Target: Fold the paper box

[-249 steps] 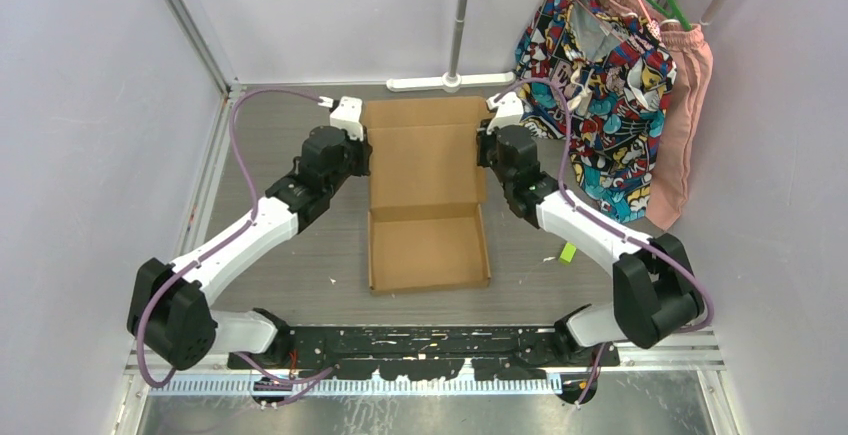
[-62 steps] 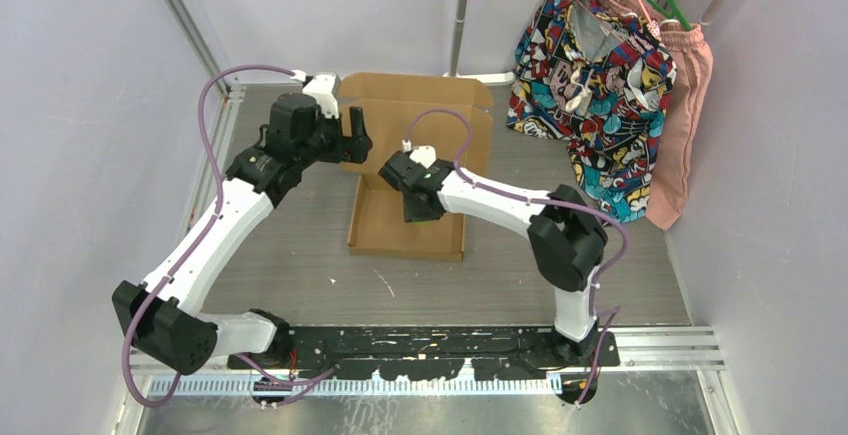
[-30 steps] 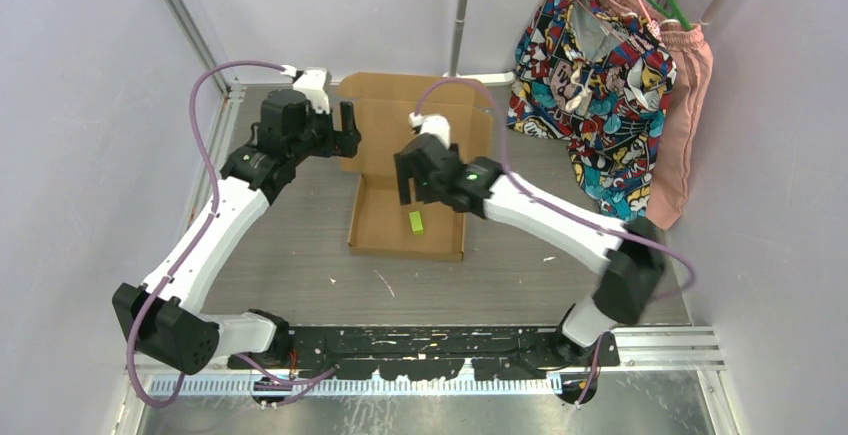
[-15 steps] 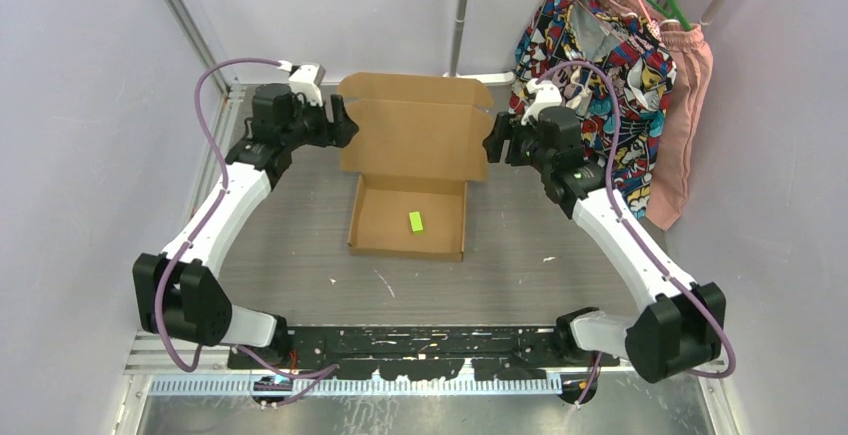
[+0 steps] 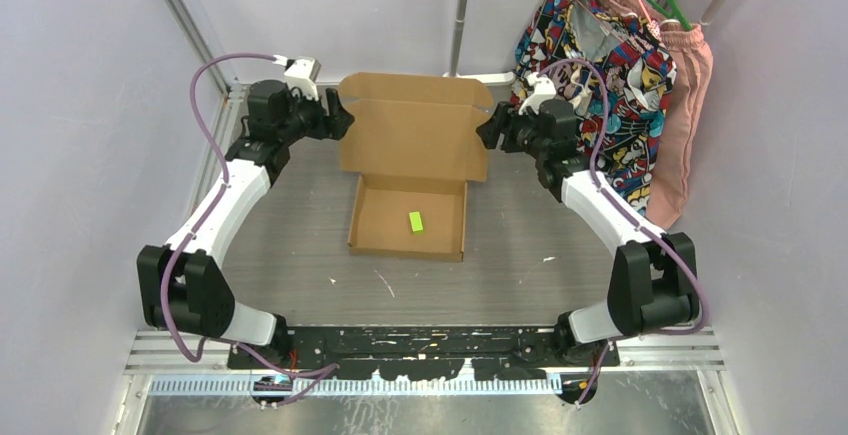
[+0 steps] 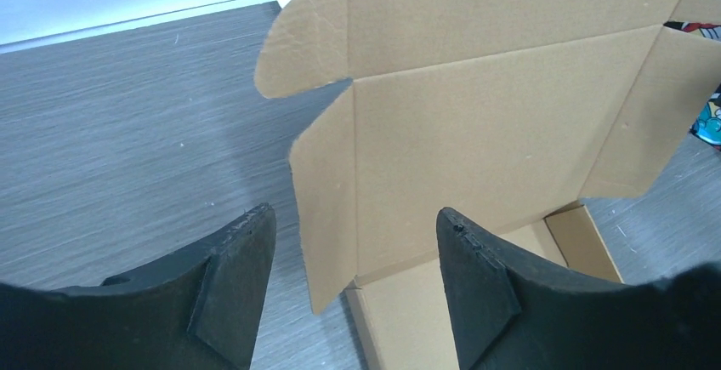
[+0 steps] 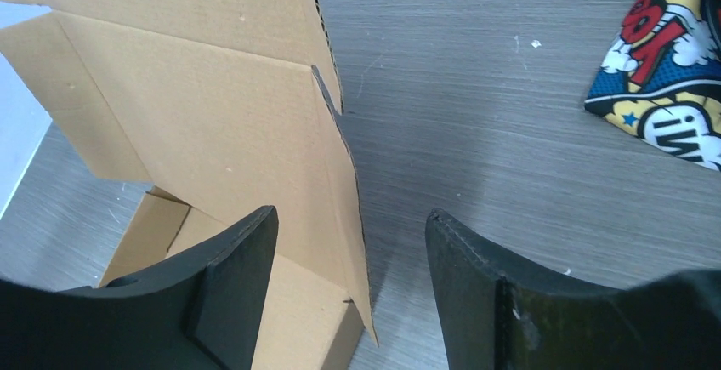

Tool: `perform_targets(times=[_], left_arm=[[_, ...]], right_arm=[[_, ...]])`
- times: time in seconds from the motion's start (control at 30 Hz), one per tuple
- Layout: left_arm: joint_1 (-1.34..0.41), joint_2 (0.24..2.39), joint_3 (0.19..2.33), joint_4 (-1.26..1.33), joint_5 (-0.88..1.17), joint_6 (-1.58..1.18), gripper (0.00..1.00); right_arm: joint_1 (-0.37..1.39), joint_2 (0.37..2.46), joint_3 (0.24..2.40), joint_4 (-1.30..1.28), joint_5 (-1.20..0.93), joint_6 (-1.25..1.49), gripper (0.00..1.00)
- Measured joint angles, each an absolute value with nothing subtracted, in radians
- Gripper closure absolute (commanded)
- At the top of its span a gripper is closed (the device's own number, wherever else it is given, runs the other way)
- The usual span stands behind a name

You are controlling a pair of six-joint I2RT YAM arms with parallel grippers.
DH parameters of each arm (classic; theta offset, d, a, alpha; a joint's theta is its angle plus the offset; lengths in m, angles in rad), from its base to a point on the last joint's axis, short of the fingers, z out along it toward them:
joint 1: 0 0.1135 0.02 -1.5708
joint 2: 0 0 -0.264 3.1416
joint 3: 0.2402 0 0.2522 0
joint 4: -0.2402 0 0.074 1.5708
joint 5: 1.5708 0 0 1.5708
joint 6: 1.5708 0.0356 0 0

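Top external view: the plain brown corrugated cardboard paper box (image 5: 385,230) sits mid-frame on the grey wood-grain table (image 5: 290,245). Its shallow tray is already formed at lower centre, and its broad lid panel (image 5: 410,140) stands up behind it at upper centre. A small bright green piece (image 5: 415,220) lies loose on the tray floor.

The lid probably stands raised so that its narrow side flaps can be turned inward before it closes over the tray. That would explain why the arms sit symmetrically. The black left gripper (image 5: 336,115) is at the lid's left edge, upper left of centre, and the black right gripper (image 5: 488,130) is at its right edge.

In the left wrist view, the left side flap (image 6: 323,208) runs up the middle between the spread fingers of the left gripper (image 6: 353,217). I see no contact there. The right wrist view mirrors this, with the right side flap (image 7: 344,183) edge-on between the parted fingers of the right gripper (image 7: 350,215). Both grippers are unclenched and hold nothing.

A colourful patterned garment (image 5: 590,65) hangs at upper right, clear of the work.
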State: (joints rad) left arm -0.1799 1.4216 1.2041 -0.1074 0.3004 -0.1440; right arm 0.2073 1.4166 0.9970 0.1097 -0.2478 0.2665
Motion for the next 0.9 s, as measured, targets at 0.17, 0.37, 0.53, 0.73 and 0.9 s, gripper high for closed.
perform_targets(times=[0.17,0.37,0.53,0.73,0.9], left_arm=[[-0.148,1.462,1.204,-0.07,0.323,-0.145,0.43],[-0.097,1.535,1.198,0.011,0.384,-0.172,0.5],[-0.082,1.573,1.198,0.05,0.423,-0.187,0.51],[-0.076,1.592,1.198,0.095,0.469,-0.211,0.54],[-0.073,1.606,1.198,0.123,0.495,-0.228,0.61]], right_arm=[[0.202,1.477,1.027,0.15,-0.279,0.27,0.32],[0.184,1.515,1.063,0.168,-0.303,0.279,0.36],[0.179,1.528,1.089,0.185,-0.318,0.287,0.4],[0.179,1.554,1.098,0.202,-0.337,0.299,0.46],[0.179,1.559,1.098,0.206,-0.346,0.311,0.54]])
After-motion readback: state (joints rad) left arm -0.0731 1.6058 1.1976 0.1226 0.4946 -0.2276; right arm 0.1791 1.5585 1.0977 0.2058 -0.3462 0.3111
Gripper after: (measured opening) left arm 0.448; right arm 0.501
